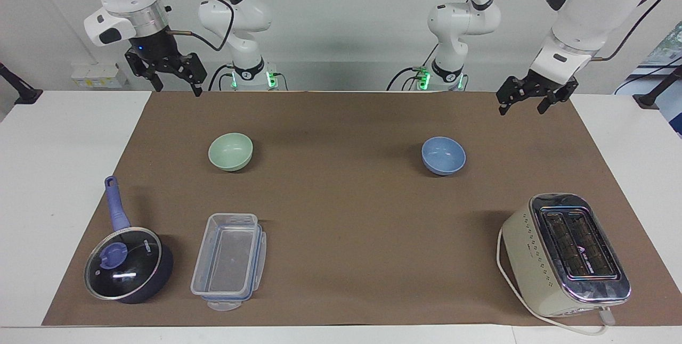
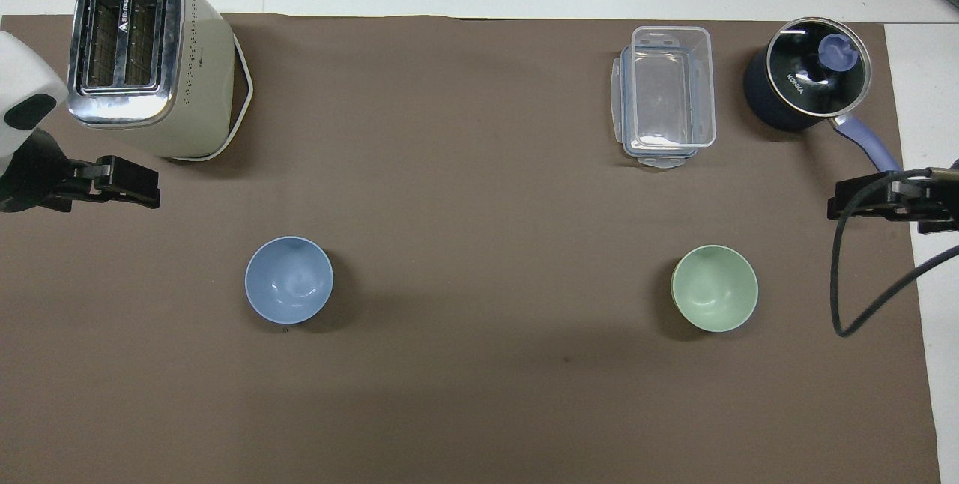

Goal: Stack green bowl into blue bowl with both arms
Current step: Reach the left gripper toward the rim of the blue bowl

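We hold both arms high — left gripper (image 1: 523,103) and right gripper (image 1: 173,79) spread open, empty — while the green bowl (image 1: 230,152) and blue bowl (image 1: 443,155) sit well apart, each at its own arm's end, unstacked.

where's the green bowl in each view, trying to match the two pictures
Facing view: the green bowl sits upright on the brown mat, at the right arm's end, nearer the robots than the clear container.
Overhead view: the same bowl lies low in the picture, again nearer the robots than the container.
Shared landmark: the lidded saucepan beside the container.
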Robot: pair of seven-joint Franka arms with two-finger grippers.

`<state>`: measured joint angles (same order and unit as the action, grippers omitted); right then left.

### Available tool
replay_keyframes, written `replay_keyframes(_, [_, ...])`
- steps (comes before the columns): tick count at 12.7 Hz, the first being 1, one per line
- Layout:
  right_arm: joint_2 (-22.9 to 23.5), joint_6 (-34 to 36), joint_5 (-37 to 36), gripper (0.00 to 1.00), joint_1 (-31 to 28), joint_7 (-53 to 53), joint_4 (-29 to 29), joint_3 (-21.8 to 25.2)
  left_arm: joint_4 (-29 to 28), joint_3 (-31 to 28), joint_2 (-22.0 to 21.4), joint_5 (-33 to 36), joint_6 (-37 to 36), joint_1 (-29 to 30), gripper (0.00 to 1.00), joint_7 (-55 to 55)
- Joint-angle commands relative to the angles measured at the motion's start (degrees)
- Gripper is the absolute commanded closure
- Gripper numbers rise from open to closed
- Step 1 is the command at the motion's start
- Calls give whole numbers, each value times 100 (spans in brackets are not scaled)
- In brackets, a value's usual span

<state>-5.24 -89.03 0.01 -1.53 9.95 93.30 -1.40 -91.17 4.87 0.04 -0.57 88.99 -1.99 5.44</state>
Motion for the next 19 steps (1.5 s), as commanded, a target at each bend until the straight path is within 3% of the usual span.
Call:
replay_keyframes(1, [259,348,-36,0,30,112,-467,52,-198,58,-161,110,-49,67,0,-113])
replay_keyframes(4, [612,772,-53,0,13,112,-1040,52,-313,58,-215,101,13,67,0,-218])
replay_keyframes(7, [621,773,-45,0,13,112,-1051,43,-620,41,-372,75,187,102,0,-218])
replay_keyframes(12, [551,641,-36,0,4,147,-928,34,-1745,41,-707,30,1189,269,0,-474])
replay_keyframes(15, [542,632,-36,0,65,95,-919,17,-2289,41,-733,-618,1768,576,0,-474])
replay_keyframes(17, [542,623,-36,0,65,86,-910,17,-2536,41,-690,-620,1989,533,0,-491])
replay_keyframes(19, [542,632,-36,0,65,95,-910,8,-3132,49,-724,-637,2638,481,0,-527])
